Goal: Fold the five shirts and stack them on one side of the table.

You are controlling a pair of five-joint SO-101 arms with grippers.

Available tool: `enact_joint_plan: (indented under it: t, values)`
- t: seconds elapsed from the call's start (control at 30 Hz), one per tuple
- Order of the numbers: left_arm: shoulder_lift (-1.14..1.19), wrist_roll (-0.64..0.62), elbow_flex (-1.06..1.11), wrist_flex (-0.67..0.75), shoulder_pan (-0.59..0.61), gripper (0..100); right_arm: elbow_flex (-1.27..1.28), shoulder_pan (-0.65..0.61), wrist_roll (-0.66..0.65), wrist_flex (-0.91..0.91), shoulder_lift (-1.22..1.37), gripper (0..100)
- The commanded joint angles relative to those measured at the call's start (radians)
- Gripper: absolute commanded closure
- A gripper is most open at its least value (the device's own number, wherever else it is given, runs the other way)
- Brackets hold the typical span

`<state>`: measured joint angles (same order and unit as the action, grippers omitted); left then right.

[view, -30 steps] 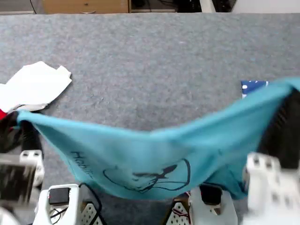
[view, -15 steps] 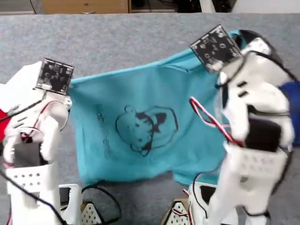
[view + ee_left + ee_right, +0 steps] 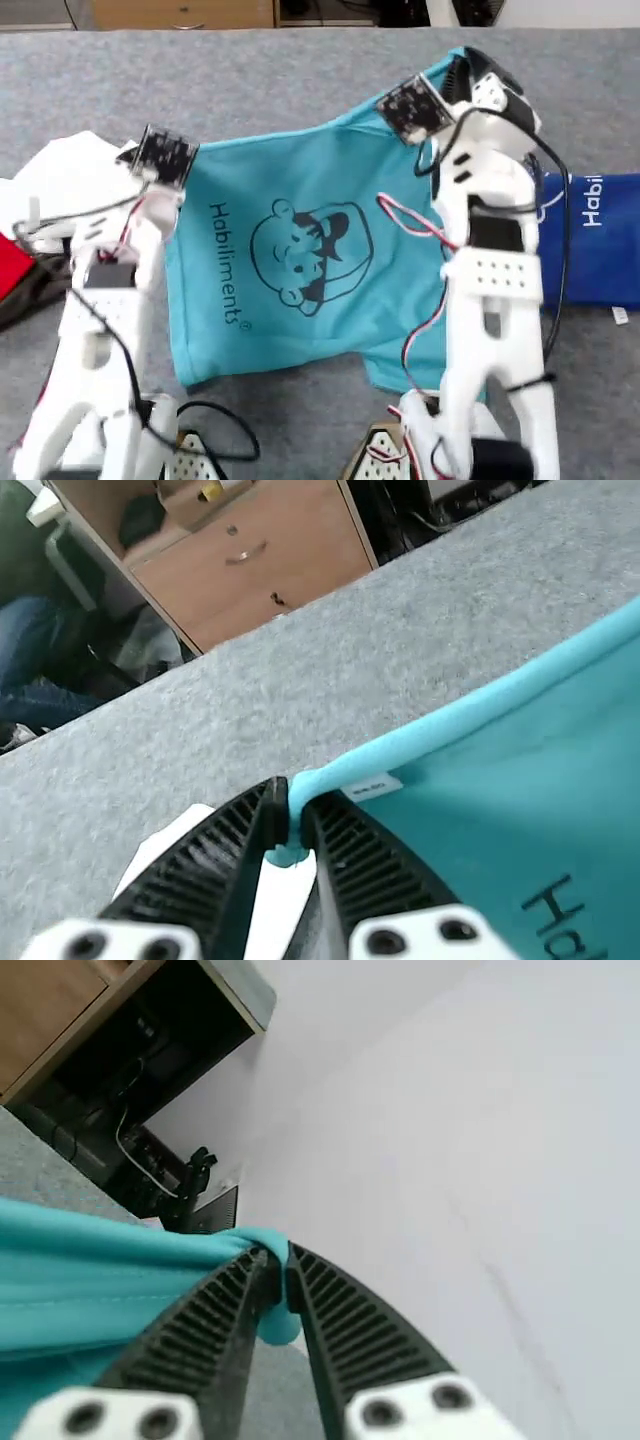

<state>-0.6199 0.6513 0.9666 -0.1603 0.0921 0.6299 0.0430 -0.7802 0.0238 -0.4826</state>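
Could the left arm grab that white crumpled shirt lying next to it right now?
Probably not yet: the left gripper is clamped on the teal printed shirt; the white crumpled shirt lies close beside it.

Your left arm (image 3: pixel 95 340) and right arm (image 3: pixel 495 285) were white plastic, with red-white cables (image 3: pixel 415 222), black ribbed fingers (image 3: pixel 235 845) and 2 black camera boards (image 3: pixel 165 157).

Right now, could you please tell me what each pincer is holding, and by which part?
Both hold the teal shirt by its far edge: the left pincer is shut on one corner, the right pincer on the other corner.
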Motion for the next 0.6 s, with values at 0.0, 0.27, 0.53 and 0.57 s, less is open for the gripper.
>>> enact_joint_plan:
  t: [0.0,0.27,0.53,0.57]
  values:
    - [0.188,0.006,-0.219,0.028,-0.009,98,-0.168,0.004,0.003,-0.034,0.099,99.6]
    - [0.587,0.008,-0.618,0.023,0.0,98,-0.46,0.007,0.003,-0.034,0.369,99.6]
    - [0.711,0.009,-0.798,-0.08,0.002,98,-0.596,0.012,0.003,-0.025,0.489,99.6]
    - [0.711,0.009,-0.809,-0.137,0.0,98,-0.59,0.019,0.003,-0.008,0.484,99.6]
